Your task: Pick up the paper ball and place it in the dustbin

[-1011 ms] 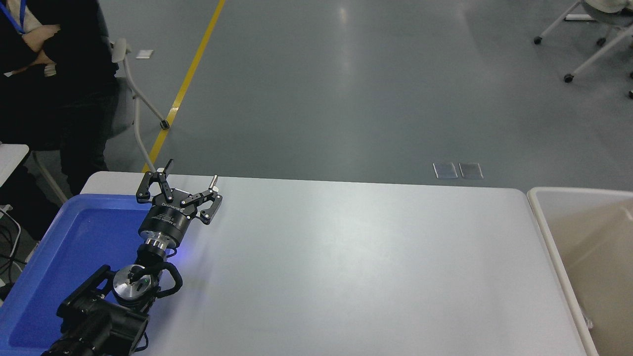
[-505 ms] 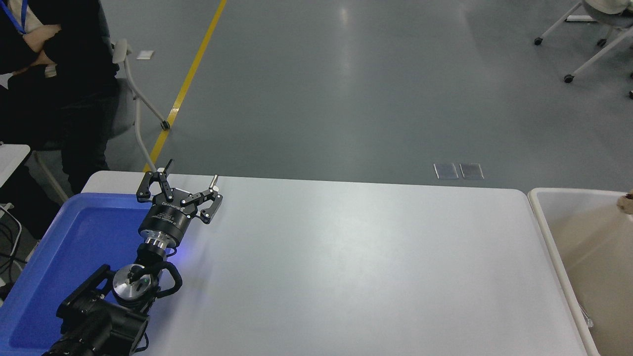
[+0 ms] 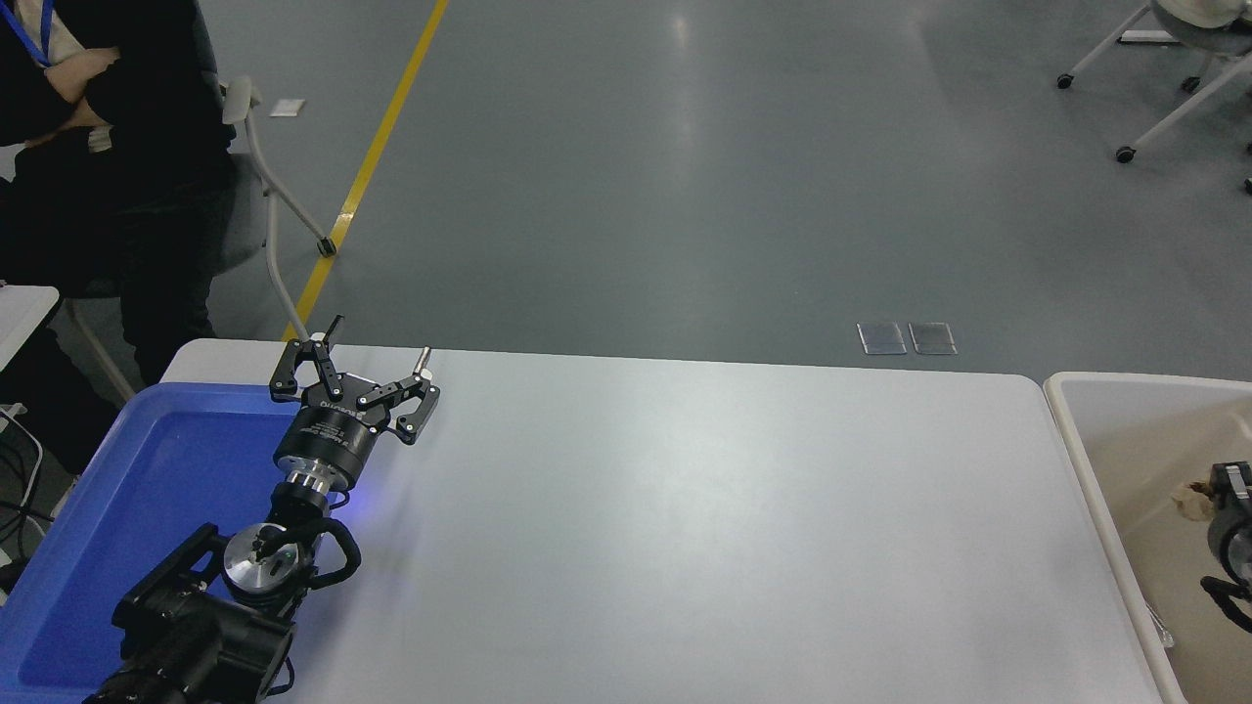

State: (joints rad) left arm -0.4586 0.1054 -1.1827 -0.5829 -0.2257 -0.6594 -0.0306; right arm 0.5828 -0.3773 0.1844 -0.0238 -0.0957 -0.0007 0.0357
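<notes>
The dustbin (image 3: 1074, 440), a beige bin with a pale thick rim, stands off the table's right end. My right gripper (image 3: 1216, 504) comes in at the right edge, over the bin's inside, mostly cut off by the picture's border. A pale crumpled piece of the paper ball (image 3: 1193, 501) shows at its tip and the gripper looks shut on it. My left arm is parked at the lower left, and its gripper (image 3: 377, 344) is open and empty above the table's far left edge.
A bright blue tray (image 3: 147, 469) lies at the table's left end under my left arm. A person in dark clothes sits at the far left with arms crossed (image 3: 88, 98). Chair legs (image 3: 284, 225) stand on the grey floor beyond the white table (image 3: 704, 528).
My right gripper has come into view at the right edge and moved down and left over the dustbin with the paper ball at its tip. The left arm has not moved.
</notes>
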